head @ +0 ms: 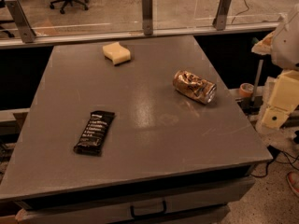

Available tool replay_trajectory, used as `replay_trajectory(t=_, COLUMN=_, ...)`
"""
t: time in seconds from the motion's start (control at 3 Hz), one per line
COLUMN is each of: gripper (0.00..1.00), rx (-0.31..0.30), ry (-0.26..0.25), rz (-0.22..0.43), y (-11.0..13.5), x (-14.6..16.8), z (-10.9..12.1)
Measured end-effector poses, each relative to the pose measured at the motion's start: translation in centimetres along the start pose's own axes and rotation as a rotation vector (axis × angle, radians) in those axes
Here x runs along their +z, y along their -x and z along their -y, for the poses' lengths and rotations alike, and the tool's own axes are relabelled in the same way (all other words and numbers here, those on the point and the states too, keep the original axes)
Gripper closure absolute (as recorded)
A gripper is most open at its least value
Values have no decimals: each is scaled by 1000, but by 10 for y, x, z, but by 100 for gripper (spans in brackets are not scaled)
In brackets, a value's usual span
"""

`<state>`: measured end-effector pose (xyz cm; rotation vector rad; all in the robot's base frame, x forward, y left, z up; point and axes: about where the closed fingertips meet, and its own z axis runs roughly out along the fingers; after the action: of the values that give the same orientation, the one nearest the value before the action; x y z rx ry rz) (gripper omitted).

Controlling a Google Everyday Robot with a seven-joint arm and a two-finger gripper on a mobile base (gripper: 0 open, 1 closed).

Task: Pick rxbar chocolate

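Note:
The rxbar chocolate (95, 132) is a slim bar in a glossy black wrapper with rows of white lettering. It lies flat on the grey table (149, 106), at the front left, with its long side running towards the far edge. My gripper (279, 104) shows as pale yellow blocks under a white arm part at the right edge of the view. It is beyond the table's right side and far from the bar, and nothing shows in it.
A dented gold-brown can (195, 87) lies on its side at the right of the table. A pale yellow sponge (117, 53) sits at the far middle. A glass railing with metal posts (147, 13) runs behind the table. A tape roll (246, 89) is on a ledge at the right.

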<state>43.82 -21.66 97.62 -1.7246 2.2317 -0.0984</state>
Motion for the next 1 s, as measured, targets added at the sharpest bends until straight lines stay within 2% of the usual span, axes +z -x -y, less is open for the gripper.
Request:
replay_trajectory(t=0.33, gripper=0, rx=-1, ry=-2, rz=2, y=1, x=0, z=0)
replay_trajectory(t=0.67, gripper=0, rx=-110, ry=45, rz=73, y=35, x=20, z=5)
replay_trajectory(t=1.0, gripper=0, rx=-352, ry=132, rz=210, y=112, x=57, z=3)
